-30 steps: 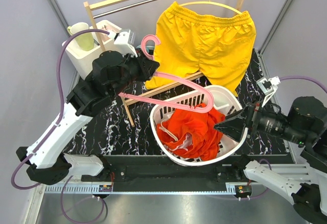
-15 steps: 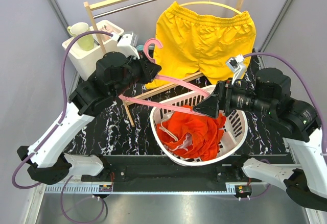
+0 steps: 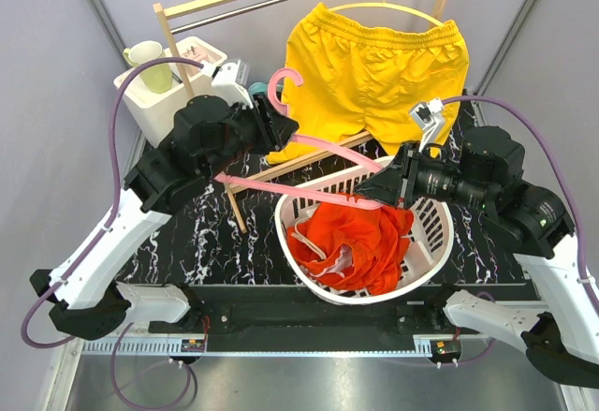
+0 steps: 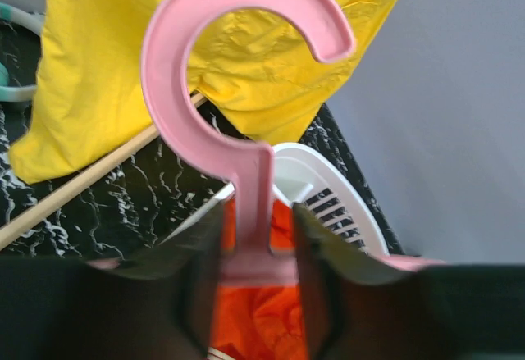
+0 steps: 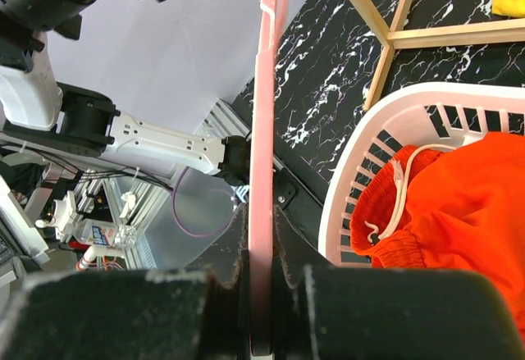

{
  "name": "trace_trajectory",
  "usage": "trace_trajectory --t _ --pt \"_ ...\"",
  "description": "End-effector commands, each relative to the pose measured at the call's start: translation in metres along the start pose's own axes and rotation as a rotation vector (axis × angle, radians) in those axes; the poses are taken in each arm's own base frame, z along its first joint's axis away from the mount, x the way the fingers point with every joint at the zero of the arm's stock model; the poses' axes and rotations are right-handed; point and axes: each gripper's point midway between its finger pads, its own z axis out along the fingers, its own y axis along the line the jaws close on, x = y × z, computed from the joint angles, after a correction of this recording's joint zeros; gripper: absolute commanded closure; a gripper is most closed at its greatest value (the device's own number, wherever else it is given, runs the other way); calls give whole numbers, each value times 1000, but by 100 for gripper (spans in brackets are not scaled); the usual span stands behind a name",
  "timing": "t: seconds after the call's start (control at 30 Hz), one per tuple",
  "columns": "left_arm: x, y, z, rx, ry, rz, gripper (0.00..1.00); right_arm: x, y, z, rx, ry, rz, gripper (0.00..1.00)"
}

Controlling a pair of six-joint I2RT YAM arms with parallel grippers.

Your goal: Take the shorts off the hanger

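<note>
Since the orange-red shorts (image 3: 360, 242) lie loose in the white basket (image 3: 360, 296), I judge only the yellow shorts (image 3: 384, 65), draped on the white hanger (image 3: 393, 8) at the back, are left to do. The pink hanger (image 3: 271, 187) is bare. The left gripper (image 4: 256, 229) has its jaws opening around the neck under the hook, and the right gripper (image 3: 374, 191) has its jaws clamped on a thin arm. The yellow fabric looks light, soft and floppy. I'd take the gathered elastic waistband near one end, wary of dragging the hanger along.

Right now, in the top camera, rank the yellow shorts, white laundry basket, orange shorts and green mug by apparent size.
1. yellow shorts and white laundry basket, too close to rank.
2. orange shorts.
3. green mug.
</note>
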Motion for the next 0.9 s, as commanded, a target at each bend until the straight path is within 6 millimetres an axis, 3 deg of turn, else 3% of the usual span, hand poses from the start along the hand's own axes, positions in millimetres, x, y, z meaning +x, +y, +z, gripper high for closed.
trace_trajectory --t 0.0,0.03,0.13,0.43,0.67,0.83,0.87 --pt "-36 -19 -34 89 -118 -39 49 -32 11 1 -13 -110 -40 100" --pt "-37 -17 -37 87 -127 -42 41 -37 14 -1 -12 -124 -43 100" --pt "-44 -12 -53 83 -160 -42 35 -44 14 4 0 -123 -33 100" --pt "-59 6 -101 45 -244 -55 29 -72 2 18 112 -149 -38 100" --pt "-56 15 -106 18 -250 -68 27 -90 -8 41 164 -149 -56 100" --pt "-58 12 -103 20 -248 -83 16 -110 -6 57 167 -165 -62 100" --pt "-58 11 -102 23 -245 -75 15 -110 -10 68 170 -148 -57 100"
